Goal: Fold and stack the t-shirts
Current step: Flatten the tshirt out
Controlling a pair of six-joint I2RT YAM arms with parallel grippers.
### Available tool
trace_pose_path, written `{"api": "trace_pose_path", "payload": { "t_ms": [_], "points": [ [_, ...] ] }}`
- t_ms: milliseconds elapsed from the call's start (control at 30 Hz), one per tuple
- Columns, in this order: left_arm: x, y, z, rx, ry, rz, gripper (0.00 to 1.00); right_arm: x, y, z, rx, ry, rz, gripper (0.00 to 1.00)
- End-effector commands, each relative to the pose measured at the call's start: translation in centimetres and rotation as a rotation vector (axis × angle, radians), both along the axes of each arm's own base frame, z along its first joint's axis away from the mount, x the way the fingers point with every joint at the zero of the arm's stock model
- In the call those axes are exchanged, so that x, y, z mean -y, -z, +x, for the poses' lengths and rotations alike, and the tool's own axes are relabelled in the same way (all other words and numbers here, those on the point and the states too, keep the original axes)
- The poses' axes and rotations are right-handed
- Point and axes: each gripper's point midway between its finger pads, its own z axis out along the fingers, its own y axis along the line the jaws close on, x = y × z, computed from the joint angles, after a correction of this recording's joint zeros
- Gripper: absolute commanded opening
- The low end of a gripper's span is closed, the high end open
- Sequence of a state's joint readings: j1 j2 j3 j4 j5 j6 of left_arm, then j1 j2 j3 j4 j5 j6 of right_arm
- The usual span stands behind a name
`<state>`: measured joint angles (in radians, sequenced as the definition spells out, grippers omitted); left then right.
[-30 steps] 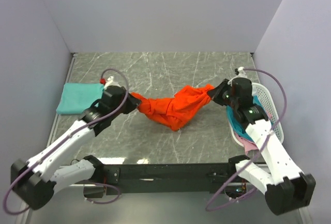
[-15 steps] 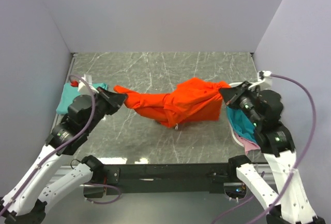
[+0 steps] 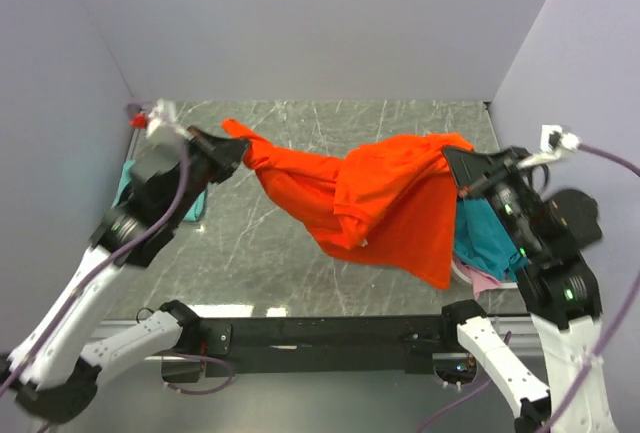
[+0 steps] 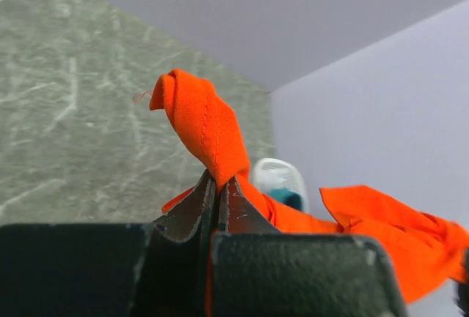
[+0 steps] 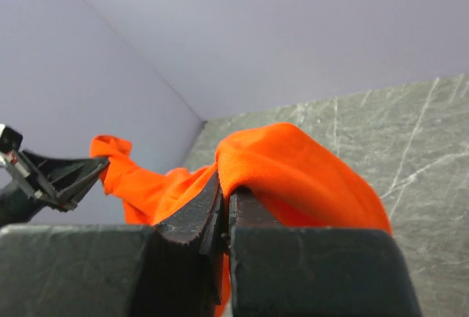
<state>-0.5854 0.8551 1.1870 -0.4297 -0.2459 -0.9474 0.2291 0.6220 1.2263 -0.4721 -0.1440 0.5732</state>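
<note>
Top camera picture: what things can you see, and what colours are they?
table: one, grey marble look, under everything
orange t-shirt: one, orange-red, hanging in the air over the table, held at both ends
teal cloth: one, teal, at the table's left edge, partly hidden
basket: one, white, at the table's right edge
teal basket cloth: one, teal, in the basket
pink cloth: one, pink, in the basket
left hand: one, black, shut on the orange t-shirt
right hand: one, black, shut on the orange t-shirt
</note>
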Motion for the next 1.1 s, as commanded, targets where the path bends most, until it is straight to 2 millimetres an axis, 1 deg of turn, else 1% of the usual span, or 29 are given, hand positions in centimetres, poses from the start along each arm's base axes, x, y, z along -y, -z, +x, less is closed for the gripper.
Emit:
{"api": "trace_pose_path", "payload": {
  "t_ms": [0,33,67,100,133,167,200,233,300,367,400,433,467,500,533,567,600,633,667,700,733,767,800,833,867,900,933,1033,1067],
  "points": [
    [0.1,1.2,4.7,-0.059,-0.083,0.105,0.01,-1.4,0.8,5.5,-0.04,-0.009,-0.05,0.0],
    [-0.8,1.1,6.2,-0.064,-0.109,0.111,0.01,-1.3,0.3,6.2,-0.036,0.0,-0.063,0.0],
    [0.0,2.3,7.7,-0.097,-0.061,0.13,0.01,-1.4,0.3,7.0,-0.047,0.006,-0.073,0.0],
    [-0.3,1.3,8.6,-0.085,-0.049,0.114,0.01,-1.4,1.0,8.4,-0.087,0.022,-0.087,0.0],
    [-2.1,1.2,10.0,-0.094,-0.081,0.107,0.01,-1.1,-0.4,8.6,-0.064,0.036,-0.095,0.0],
    [-2.3,1.9,11.3,-0.115,-0.07,0.117,0.01,-1.1,-0.8,8.9,-0.06,0.04,-0.099,0.0],
    [-2.7,0.7,11.8,-0.101,-0.068,0.106,0.01,-1.1,-0.7,9.3,-0.073,0.044,-0.103,0.0],
    [-3.7,0.6,12.4,-0.109,-0.096,0.108,0.01,-1.2,-1.8,9.0,-0.053,0.038,-0.099,0.0],
    [-4.3,0.3,12.9,-0.106,-0.107,0.133,0.01,-1.5,-2.3,8.0,-0.042,0.011,-0.096,0.0],
    [-5.5,0.5,12.8,-0.114,-0.149,0.139,0.01,-2.5,-1.2,7.0,-0.057,-0.057,-0.072,0.0],
    [-5.6,1.6,12.7,-0.136,-0.151,0.146,0.01,-3.0,-1.3,5.9,-0.045,-0.086,-0.045,0.0],
    [-6.2,2.4,12.6,-0.153,-0.171,0.152,0.01,-3.3,1.8,6.1,-0.112,-0.093,-0.042,0.0],
    [-6.6,2.8,12.0,-0.158,-0.188,0.148,0.01,-3.9,3.5,5.7,-0.147,-0.11,-0.034,0.0],
    [-7.2,6.1,11.8,-0.22,-0.21,0.168,0.03,-5.2,4.6,4.1,-0.162,-0.161,-0.02,0.0],
    [-8.8,7.8,11.7,-0.258,-0.281,0.166,0.04,-6.4,9.7,3.8,-0.268,-0.188,-0.031,0.0],
    [-10.0,11.4,11.0,-0.332,-0.32,0.189,0.07,-7.3,12.2,3.2,-0.318,-0.201,-0.034,0.03],
    [-11.1,13.3,10.5,-0.381,-0.354,0.203,0.16,-10.0,13.7,0.8,-0.348,-0.313,-0.011,0.04],
    [-13.3,15.3,10.2,-0.434,-0.42,0.21,0.17,-11.3,19.1,-0.1,-0.458,-0.351,-0.025,0.06],
    [-14.9,18.3,9.5,-0.514,-0.486,0.225,0.2,-12.6,20.6,-0.6,-0.495,-0.382,-0.001,0.13],
    [-15.7,19.6,9.1,-0.558,-0.502,0.229,0.37,-14.5,22.7,-2.4,-0.563,-0.458,-0.015,0.21],
    [-16.7,20.7,8.8,-0.6,-0.509,0.236,0.5,-15.3,23.5,-3.3,-0.597,-0.491,-0.046,0.33],
    [-16.5,22.1,8.7,-0.645,-0.491,0.241,0.65,-15.2,25.2,-4.0,-0.657,-0.467,-0.121,0.38],
    [-16.4,22.7,8.6,-0.667,-0.487,0.246,0.92,-15.5,25.3,-3.9,-0.664,-0.445,-0.172,0.43],
    [-16.2,23.1,8.4,-0.684,-0.477,0.238,0.99,-15.9,25.5,-4.5,-0.66,-0.442,-0.221,0.53],
    [-15.5,23.5,8.3,-0.694,-0.444,0.224,1.0,-15.3,26.1,-4.2,-0.678,-0.401,-0.258,0.59],
    [-15.1,23.5,8.3,-0.685,-0.421,0.213,0.99,-14.8,25.1,-3.1,-0.651,-0.338,-0.258,0.6],
    [-14.7,23.2,8.6,-0.66,-0.404,0.193,0.99,-14.4,24.8,-2.7,-0.64,-0.309,-0.266,0.7],
    [-13.0,22.6,7.8,-0.615,-0.331,0.166,0.99,-12.7,23.9,-1.1,-0.596,-0.19,-0.286,0.85],
    [-12.8,22.5,7.2,-0.605,-0.331,0.168,0.99,-11.9,24.0,-0.8,-0.596,-0.148,-0.294,0.86]
  ]
}}
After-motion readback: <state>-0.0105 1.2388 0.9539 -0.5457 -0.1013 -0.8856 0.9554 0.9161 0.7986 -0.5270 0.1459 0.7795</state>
